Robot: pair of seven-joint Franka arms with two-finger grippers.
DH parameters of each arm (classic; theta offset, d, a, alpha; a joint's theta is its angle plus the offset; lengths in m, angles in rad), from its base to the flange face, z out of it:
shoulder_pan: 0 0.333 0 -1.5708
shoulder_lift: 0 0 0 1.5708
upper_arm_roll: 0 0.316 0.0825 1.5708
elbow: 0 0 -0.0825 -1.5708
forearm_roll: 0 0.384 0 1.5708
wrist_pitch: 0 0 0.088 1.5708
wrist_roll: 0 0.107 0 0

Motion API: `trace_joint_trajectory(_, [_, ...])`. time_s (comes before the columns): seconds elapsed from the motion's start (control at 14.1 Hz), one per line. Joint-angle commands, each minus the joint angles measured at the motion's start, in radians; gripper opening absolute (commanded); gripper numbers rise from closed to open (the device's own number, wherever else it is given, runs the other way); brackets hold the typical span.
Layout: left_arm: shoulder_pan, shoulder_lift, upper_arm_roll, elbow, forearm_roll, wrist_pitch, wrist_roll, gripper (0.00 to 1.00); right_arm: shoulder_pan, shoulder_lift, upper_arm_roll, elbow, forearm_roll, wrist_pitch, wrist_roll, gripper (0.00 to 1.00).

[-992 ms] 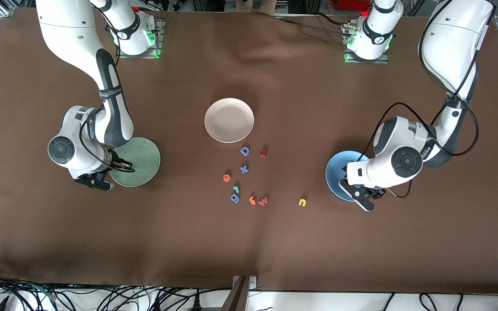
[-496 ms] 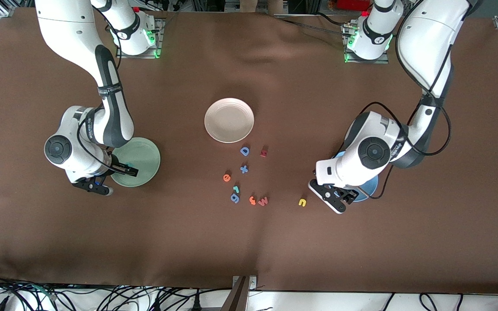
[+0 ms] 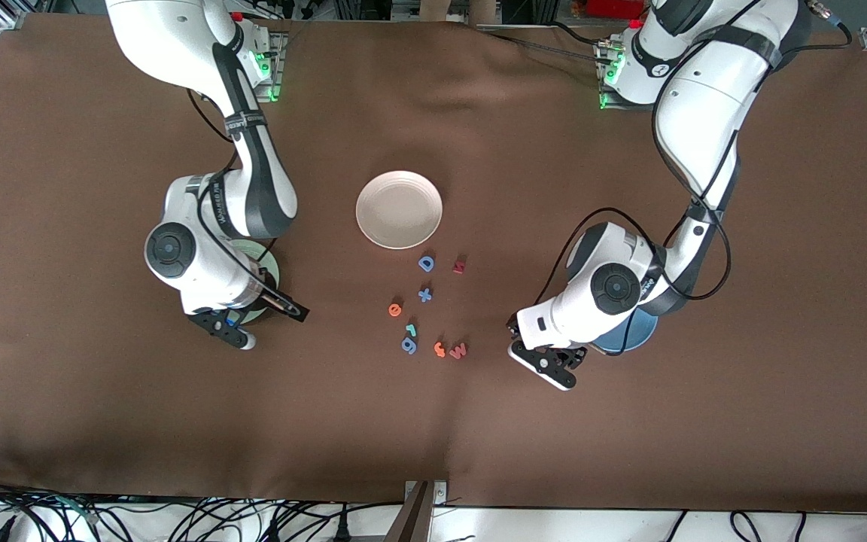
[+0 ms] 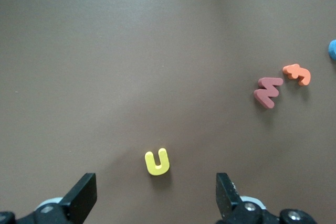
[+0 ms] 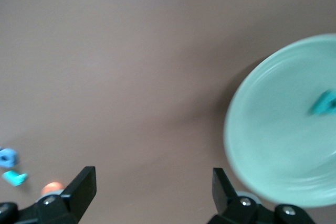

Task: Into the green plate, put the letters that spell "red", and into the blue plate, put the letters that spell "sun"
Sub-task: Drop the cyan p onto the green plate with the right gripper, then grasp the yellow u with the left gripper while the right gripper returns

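My left gripper (image 3: pixel 531 348) hangs open over the yellow "n" (image 4: pixel 157 161), which lies on the cloth between its fingers (image 4: pixel 156 195); the front view hides that letter under the hand. The blue plate (image 3: pixel 638 330) shows partly from under the left arm. My right gripper (image 3: pixel 257 320) is open and empty (image 5: pixel 152 187) over bare cloth beside the green plate (image 5: pixel 273 140), which holds a blurred teal letter (image 5: pixel 323 103). The right arm covers most of that plate (image 3: pixel 272 263) in the front view. The orange "e" (image 3: pixel 395 309) and teal "r" (image 3: pixel 411 329) lie mid-table.
A cream plate (image 3: pixel 399 209) sits mid-table. Nearer the camera than it lie a blue "D" (image 3: pixel 426 263), a small red letter (image 3: pixel 459 265), a blue cross-shaped letter (image 3: pixel 424 294), a blue "g" (image 3: pixel 409 345), an orange "f" (image 3: pixel 439 348) and a red "w" (image 3: pixel 459 350).
The right gripper opened at the green plate and swung off it toward the letters. The left arm moved from the blue plate to over the yellow "n".
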Motion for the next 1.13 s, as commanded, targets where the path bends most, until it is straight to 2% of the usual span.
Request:
trace_joint_trajectory(0.0, [-0.019,0.065,0.013,0.049,-0.021,0.054,-0.067,1.00,-0.010,0.093,0.053,0.128,0.036,-0.005,0.117,0.97])
trace_joint_trajectory(0.21, [-0.041,0.070,0.014,0.041,-0.012,0.063,-0.153,1.00,-0.008,0.173,0.117,0.209,0.034,0.061,0.255,0.97])
trace_joint_trajectory(0.42, [-0.042,0.069,0.030,0.032,-0.009,0.054,-0.161,1.00,0.007,0.234,0.179,0.211,0.031,0.188,0.351,0.96])
trace_joint_trajectory(0.57, [-0.058,0.070,0.063,0.030,-0.006,0.046,-0.161,1.00,0.053,0.273,0.179,0.211,0.027,0.240,0.388,0.96])
trace_joint_trajectory(0.78, [-0.120,0.073,0.135,0.032,-0.009,0.046,-0.159,1.00,0.058,0.279,0.179,0.208,0.019,0.242,0.384,0.92])
trace_joint_trajectory(0.92, [-0.123,0.079,0.140,0.032,-0.010,0.046,-0.161,1.00,0.078,0.279,0.177,0.203,-0.004,0.240,0.384,0.92])
trace_joint_trajectory(1.06, [-0.120,0.075,0.140,0.032,-0.004,0.048,-0.156,0.90,0.078,0.285,0.179,0.203,-0.044,0.242,0.392,0.88])
